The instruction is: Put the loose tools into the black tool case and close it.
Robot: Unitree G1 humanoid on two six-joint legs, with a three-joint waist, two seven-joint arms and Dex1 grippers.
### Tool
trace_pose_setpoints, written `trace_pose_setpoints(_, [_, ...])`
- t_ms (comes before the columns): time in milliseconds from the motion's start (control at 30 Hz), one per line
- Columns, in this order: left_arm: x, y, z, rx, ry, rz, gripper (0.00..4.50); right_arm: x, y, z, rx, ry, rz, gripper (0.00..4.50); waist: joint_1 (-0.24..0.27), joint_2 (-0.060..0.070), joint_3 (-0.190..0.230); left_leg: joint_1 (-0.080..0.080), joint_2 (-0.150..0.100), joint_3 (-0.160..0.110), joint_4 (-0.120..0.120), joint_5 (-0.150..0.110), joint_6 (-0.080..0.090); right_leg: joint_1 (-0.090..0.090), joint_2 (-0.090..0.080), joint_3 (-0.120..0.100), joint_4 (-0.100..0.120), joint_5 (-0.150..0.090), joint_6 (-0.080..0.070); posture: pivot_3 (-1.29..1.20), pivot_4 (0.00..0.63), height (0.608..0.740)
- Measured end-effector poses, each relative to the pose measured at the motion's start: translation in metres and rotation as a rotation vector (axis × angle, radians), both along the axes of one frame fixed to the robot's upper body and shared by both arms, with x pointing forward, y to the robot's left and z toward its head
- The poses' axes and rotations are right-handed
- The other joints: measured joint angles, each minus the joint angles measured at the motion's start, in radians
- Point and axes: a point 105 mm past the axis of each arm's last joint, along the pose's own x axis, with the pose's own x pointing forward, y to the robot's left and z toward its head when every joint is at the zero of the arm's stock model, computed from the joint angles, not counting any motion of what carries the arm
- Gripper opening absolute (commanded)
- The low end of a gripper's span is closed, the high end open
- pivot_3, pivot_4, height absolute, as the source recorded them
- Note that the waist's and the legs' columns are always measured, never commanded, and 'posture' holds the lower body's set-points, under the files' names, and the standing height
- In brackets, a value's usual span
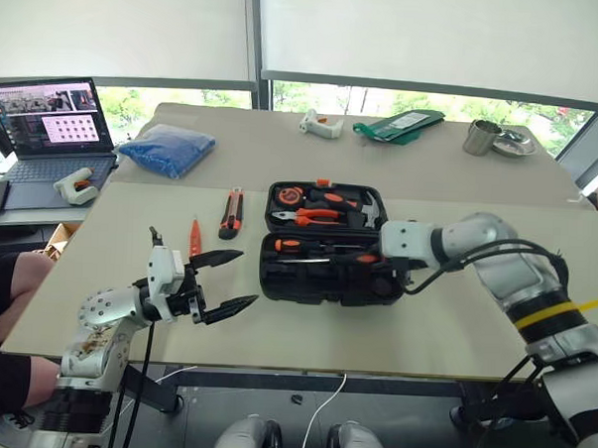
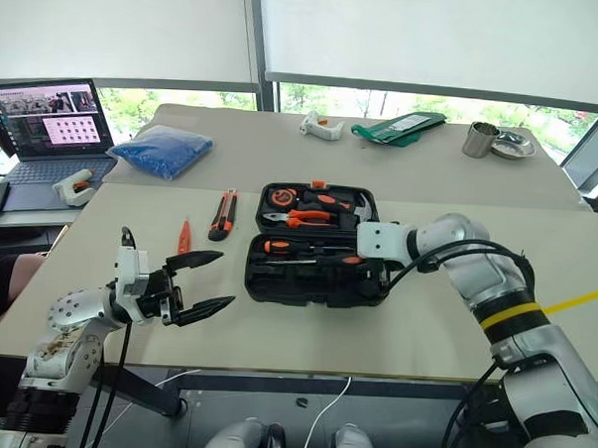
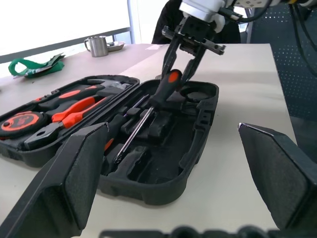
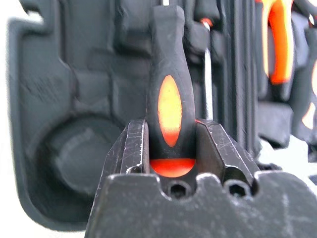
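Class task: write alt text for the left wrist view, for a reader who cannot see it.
The right gripper holds an orange-and-black screwdriver, jaws shut on its handle, tip down in the open black tool case. The left gripper's own black fingers stand wide apart in front.

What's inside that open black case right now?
The black tool case holds pliers, a tape measure and screwdrivers; the right gripper holds one screwdriver over it. The gripper hides part of the near half.

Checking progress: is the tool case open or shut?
Open: the black tool case lies flat, both halves' recesses showing tools.
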Motion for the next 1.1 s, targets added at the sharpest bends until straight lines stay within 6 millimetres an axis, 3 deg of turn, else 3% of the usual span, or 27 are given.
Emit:
trace_pose_setpoints(333, [-0.002,-0.001,-0.001,-0.008,0.003,0.021,4.5,0.009,-0.016,0.003,-0.003,0.049,-0.03,1.01,-0.005,0.0,0.0,0.0,0.0,0.0,-0.001,0.0,0.0,-0.001,0.0,0.0,0.0,0.003,0.003,0.0,0.15,0.74])
trace_pose_setpoints(800, [0.0,-0.003,0.0,-0.017,0.001,0.029,4.5,0.022,-0.012,-0.007,-0.041,0.012,-0.008,1.01,-0.008,0.0,0.0,0.0,0.0,0.001,-0.002,0.001,-0.002,-0.002,0.0,-0.001,0.001,0.003,0.003,0.0,0.15,0.74])
trace_pose_setpoints(867, [0.001,-0.004,0.001,-0.017,-0.005,0.028,4.5,0.023,-0.013,-0.007,-0.049,0.02,-0.017,2.01,-0.007,0.0,0.0,0.0,0.0,0.0,-0.002,0.001,-0.003,-0.002,0.0,-0.001,0.001,0.003,0.003,0.0,0.15,0.74])
trace_pose_setpoints(1033, [0.002,-0.004,0.004,-0.016,-0.016,0.03,4.5,0.027,-0.015,-0.002,-0.072,-0.019,-0.036,3.61,-0.007,0.001,0.0,0.0,0.0,0.0,-0.002,0.001,-0.003,-0.002,0.0,-0.001,0.001,0.003,0.003,0.0,0.15,0.74])
trace_pose_setpoints(1100, [0.002,-0.004,0.004,-0.016,-0.015,0.032,4.5,0.027,-0.016,0.003,-0.069,-0.034,-0.031,3.61,-0.007,0.001,0.0,0.0,0.0,0.0,-0.002,0.001,-0.003,-0.002,0.0,-0.001,0.001,0.003,0.002,0.0,0.15,0.74])
